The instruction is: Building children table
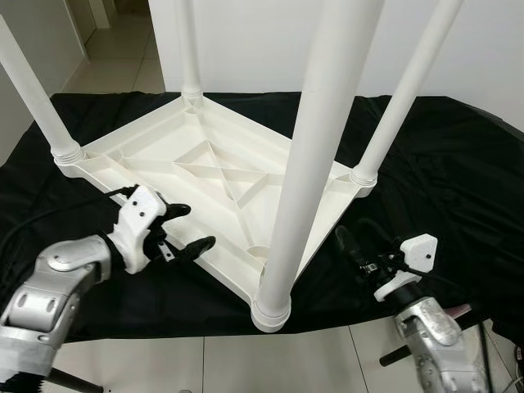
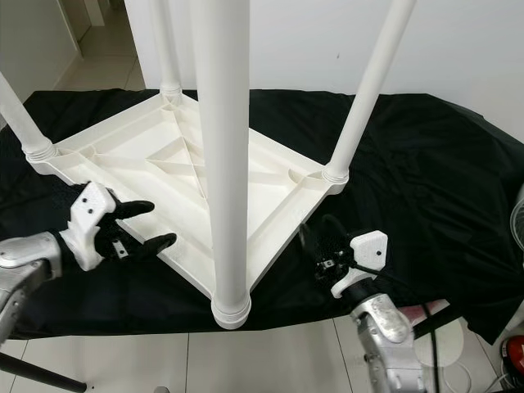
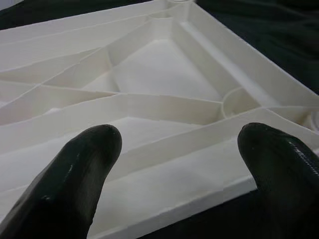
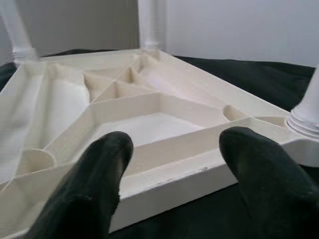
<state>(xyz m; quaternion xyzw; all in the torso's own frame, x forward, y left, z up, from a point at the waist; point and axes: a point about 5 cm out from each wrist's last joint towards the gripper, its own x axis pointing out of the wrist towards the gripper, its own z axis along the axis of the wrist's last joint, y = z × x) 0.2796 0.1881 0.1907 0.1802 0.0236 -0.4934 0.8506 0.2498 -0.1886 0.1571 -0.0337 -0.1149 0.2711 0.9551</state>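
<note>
Black cloth (image 1: 458, 164) carries the upturned table (image 1: 205, 172), four legs (image 1: 315, 147) up, between the left gripper (image 1: 187, 229) and right gripper (image 2: 315, 246), both spread empty at its edges; an uneven lift could topple it.

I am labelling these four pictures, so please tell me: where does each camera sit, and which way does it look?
Left eye view: on the head, looking down at the upturned white table on black cloth; both arms show.
Right eye view: head too, same scene, shifted sideways.
Left wrist view: on the left arm, looking past the left pincer at the table's ribbed underside.
Right wrist view: on the right arm, looking past the right pincer at the table edge and legs.
Both wrist views share the open black fingers framing the underside.
</note>
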